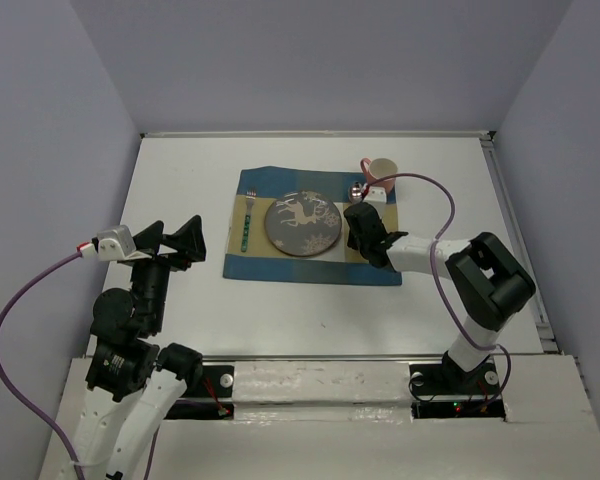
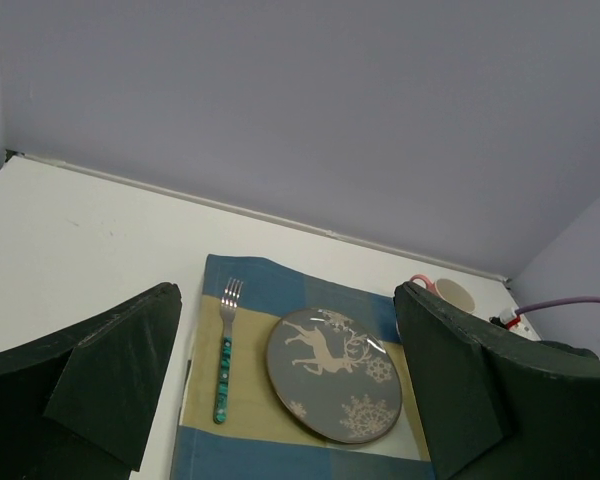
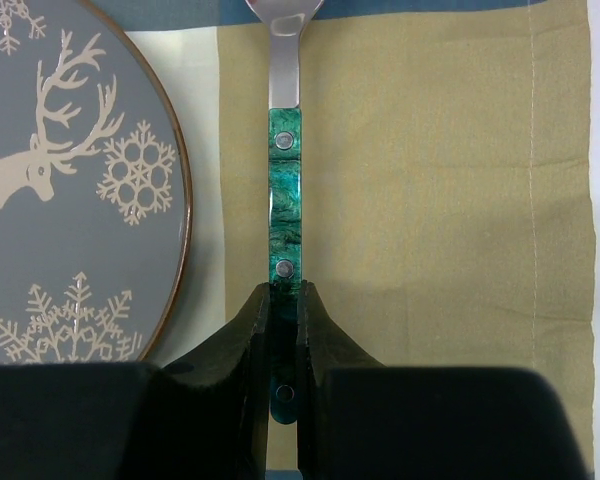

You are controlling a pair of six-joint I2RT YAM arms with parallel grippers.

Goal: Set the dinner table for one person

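Note:
On the white dinner table (image 1: 180, 180) lies a blue, tan and white checked placemat (image 1: 250, 262). A grey plate with a reindeer pattern (image 1: 302, 225) sits in its middle, and a green-handled fork (image 1: 248, 222) lies to the plate's left. My right gripper (image 3: 283, 295) is shut on the green handle of a spoon (image 3: 284, 190), which lies flat on the mat just right of the plate (image 3: 60, 200). The spoon's bowl (image 1: 357, 187) points to the far side. My left gripper (image 1: 178, 232) stands open and empty above the table, left of the mat.
A pink mug with a cream inside (image 1: 382, 170) stands at the mat's far right corner, close to the spoon's bowl. A metal rail (image 1: 510, 220) runs along the table's right edge. Grey walls close in the table on three sides.

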